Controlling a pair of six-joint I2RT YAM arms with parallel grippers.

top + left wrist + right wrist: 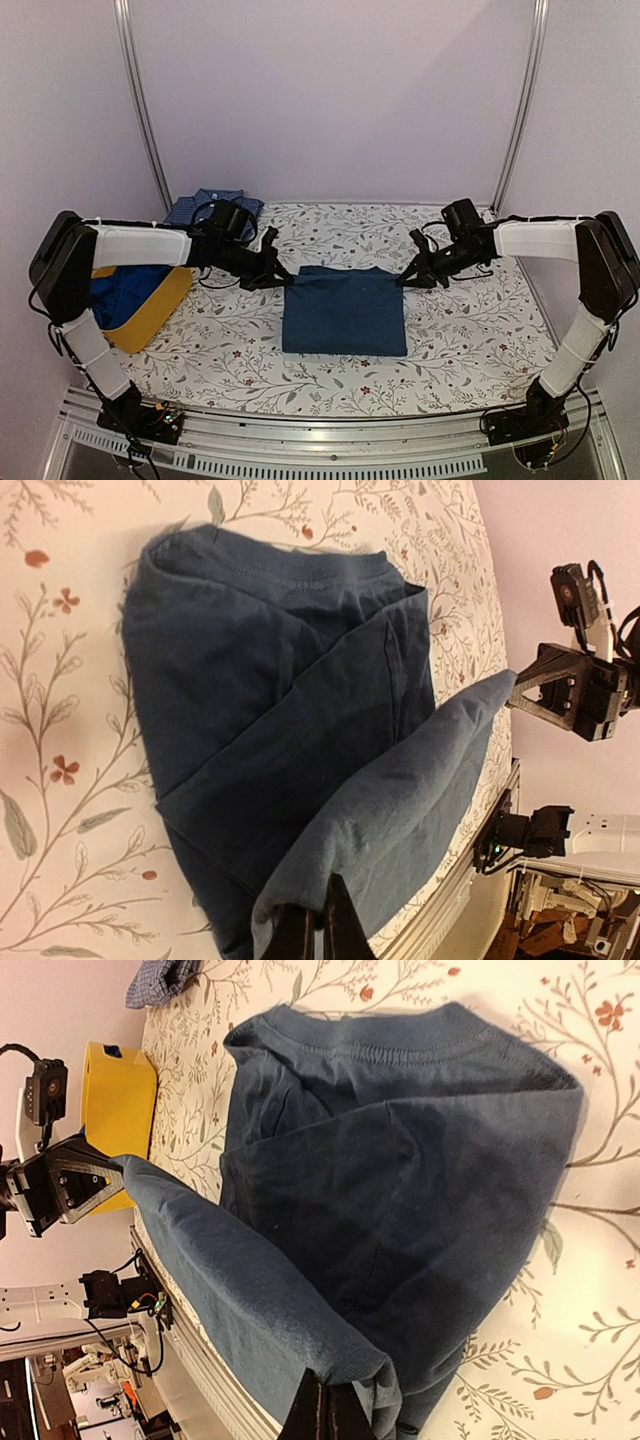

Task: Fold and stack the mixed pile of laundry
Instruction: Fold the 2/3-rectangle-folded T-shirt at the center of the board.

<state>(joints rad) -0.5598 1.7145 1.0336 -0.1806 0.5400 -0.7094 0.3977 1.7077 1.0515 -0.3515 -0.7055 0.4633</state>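
A large dark navy-teal garment (343, 310) lies partly folded in the middle of the table. My left gripper (283, 280) is shut on its far left corner (300, 900) and holds that edge lifted. My right gripper (407, 280) is shut on its far right corner (350, 1365), also lifted. The cloth stretches between the two grippers, over the folded layers below (260, 680) (420, 1160). A fine-checked blue collared shirt (212, 207) lies at the back left; a corner of it shows in the right wrist view (160, 980). A royal-blue piece (125, 293) sits in the yellow tub.
A yellow plastic tub (158, 310) stands at the left edge of the table, also in the right wrist view (118, 1100). The floral tablecloth (460, 340) covers the table. A metal rail (330, 455) runs along the near edge.
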